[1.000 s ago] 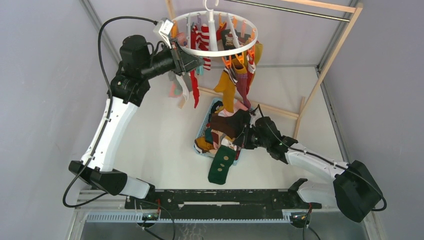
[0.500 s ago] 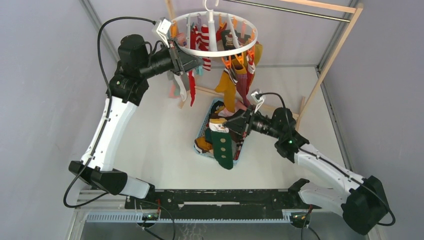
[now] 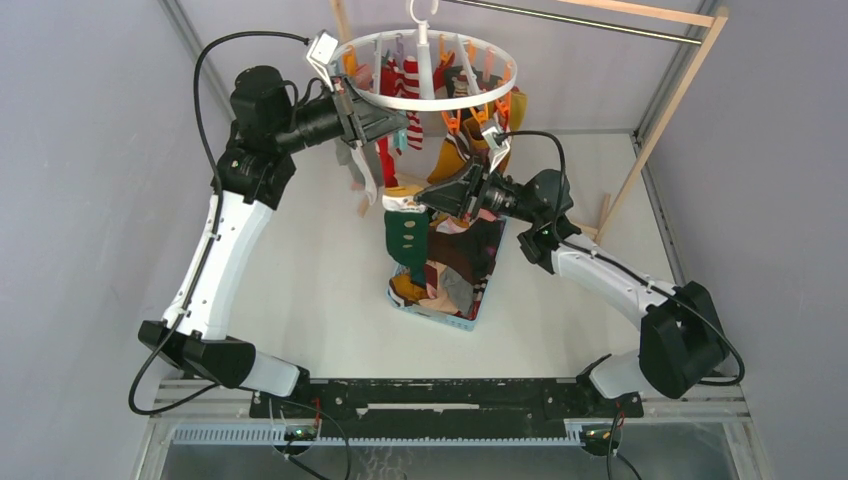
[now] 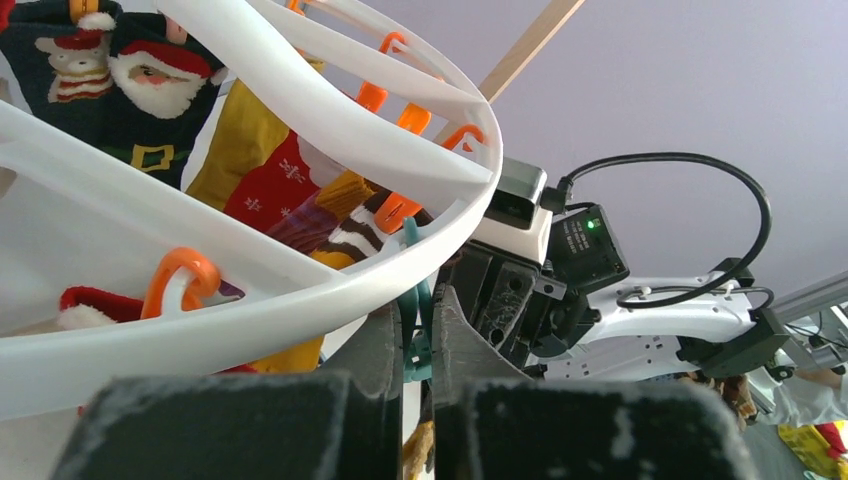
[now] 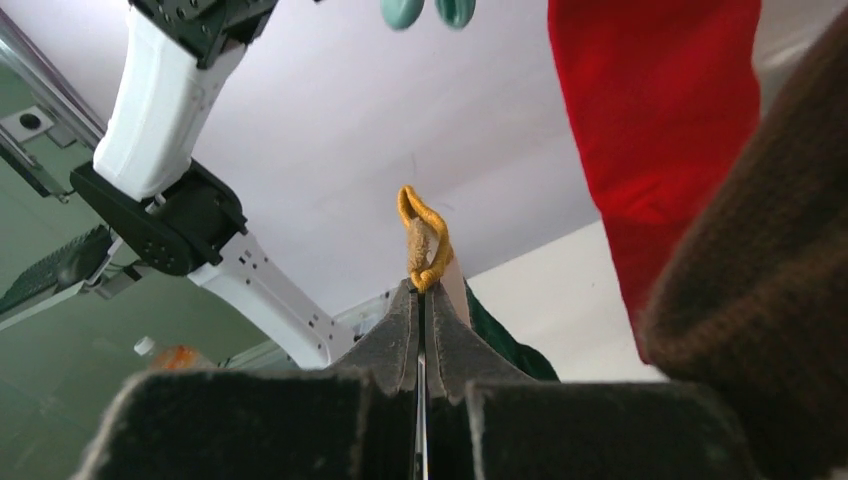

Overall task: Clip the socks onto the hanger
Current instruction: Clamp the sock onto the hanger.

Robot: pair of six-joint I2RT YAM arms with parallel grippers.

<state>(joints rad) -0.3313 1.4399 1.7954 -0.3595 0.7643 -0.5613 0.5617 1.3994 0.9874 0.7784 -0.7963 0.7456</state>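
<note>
The white ring hanger [image 3: 430,102] hangs at the back with several socks clipped on, among them a Santa sock [image 4: 150,80]. My left gripper [image 3: 397,122] is at the ring's near-left rim [image 4: 300,285], shut on a teal clip [image 4: 418,300] that hangs under it. My right gripper [image 3: 428,203] is shut on the mustard cuff [image 5: 424,240] of a dark green sock [image 3: 403,238], which dangles above the basket, just below the left gripper. The teal clip's tips [image 5: 425,10] show straight above the cuff. More socks lie in the basket.
The light-blue basket [image 3: 432,312] of loose socks sits mid-table under the right gripper. A red sock [image 5: 660,130] and a brown sock [image 5: 760,300] hang close on the right. The wooden frame [image 3: 660,120] with its metal rod stands behind.
My right gripper has lifted the green sock out of the basket, up and left to just under the hanger's near-left rim. The left gripper has stayed at the clip.
</note>
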